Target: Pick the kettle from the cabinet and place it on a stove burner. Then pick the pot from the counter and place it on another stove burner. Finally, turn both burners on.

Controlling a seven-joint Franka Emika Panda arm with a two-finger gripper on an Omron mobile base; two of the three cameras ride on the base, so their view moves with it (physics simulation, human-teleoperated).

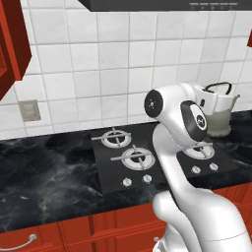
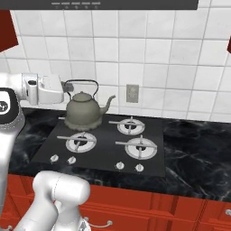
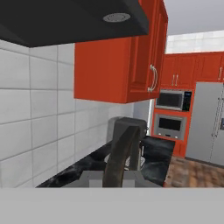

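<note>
Step in hand: first placement. The kettle [image 2: 84,110] is at the cooktop [image 2: 106,149], carried by its black arched handle [image 2: 81,82]; the pot and the knobs are untouched as far as I can judge.
Hand state: the hand [image 2: 67,87] is clenched on the kettle handle, jaws closed about the thin arch. In the hand view the dark handle [image 3: 120,157] runs up between the fingertips.
Kettle position: hangs just below and ahead of the hand, over the rear burner on the hand's side of the cooktop. Its base is still held up in the air, clear of the grate.
Next move, judged: settle the base flat on the grate, centred, then release and lift clear of the arch without snagging it. After that, go for the pot.
Free burners: two grated burners, e.g. [image 2: 141,147], lie beyond the kettle, away from the hand, and a third in front of it; one must take the pot.
Right base view gives: kettle whole, spout [image 2: 109,100] pointing away from the hand, knobs [image 2: 119,165] along the front edge of the surface [image 2: 194,153].
Left base view gives: kettle [image 1: 219,110] partly hidden behind the arm; red cabinet [image 1: 12,39] far off to the side.
Hand view gives: the grip itself, plus red cabinets [image 3: 127,65] and a microwave [image 3: 173,99] beyond.
</note>
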